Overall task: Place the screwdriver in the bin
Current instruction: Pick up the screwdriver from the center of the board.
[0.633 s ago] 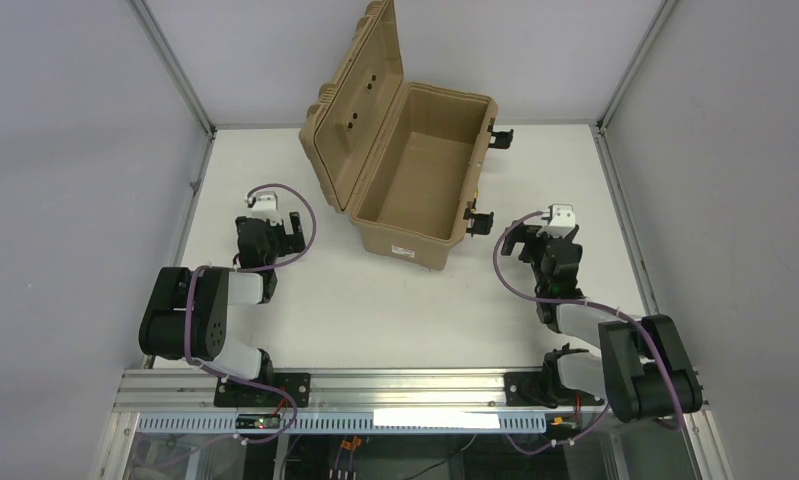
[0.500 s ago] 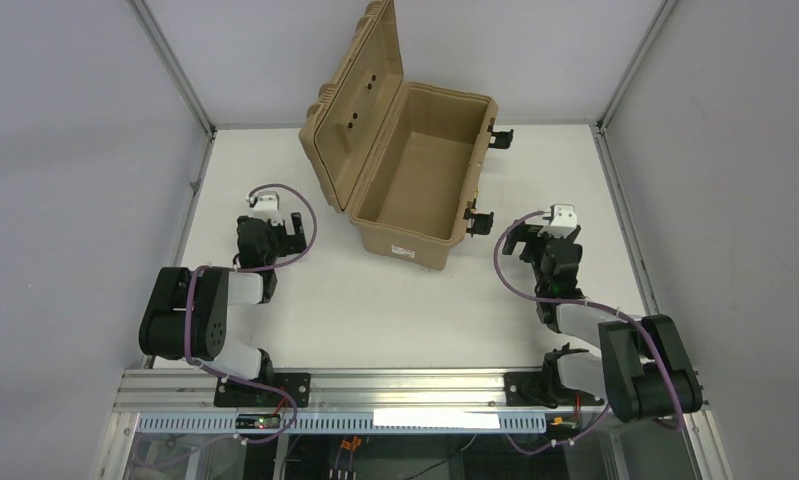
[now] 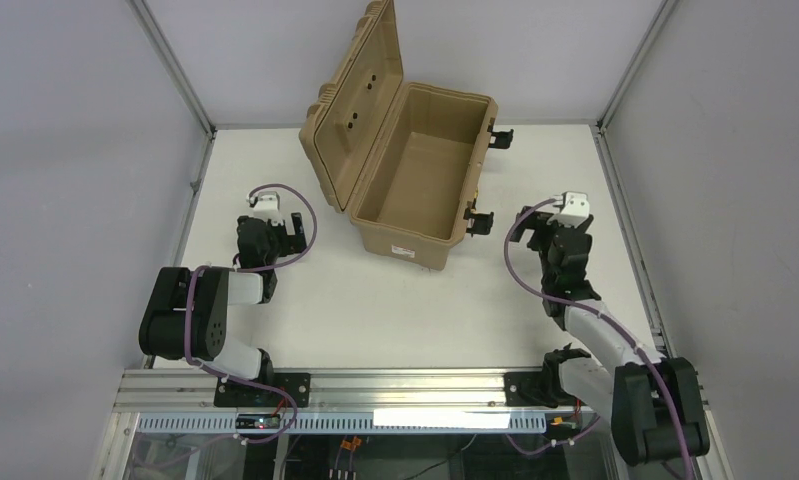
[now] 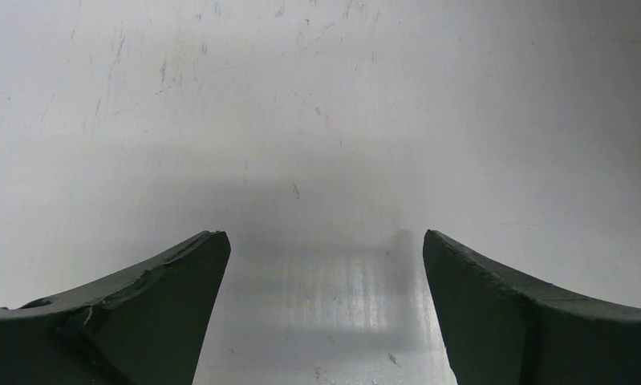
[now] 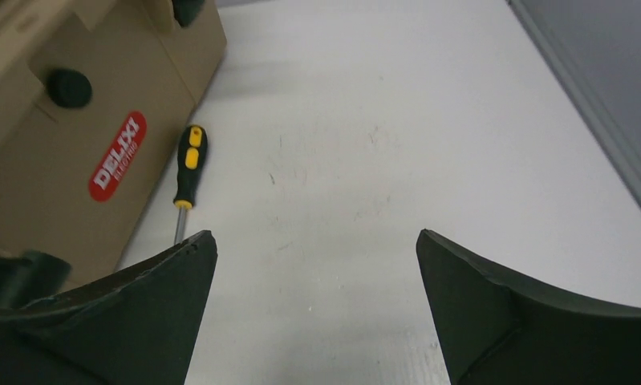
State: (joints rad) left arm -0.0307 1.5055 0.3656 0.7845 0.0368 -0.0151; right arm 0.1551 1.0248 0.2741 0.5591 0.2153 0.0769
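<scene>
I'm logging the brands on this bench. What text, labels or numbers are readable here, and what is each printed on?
"DELIXI": white capitals on the red oval label on the side of the bin, right wrist view.
The smaller line beneath it on that label is too blurred to read.
In the top view the same label is too small to read.
The screwdriver shows no readable marking.

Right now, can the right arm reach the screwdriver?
Probably yes: right pincer is open and only bare table separates it from the screwdriver. The bin close beside it may crowd the grasp.
</scene>
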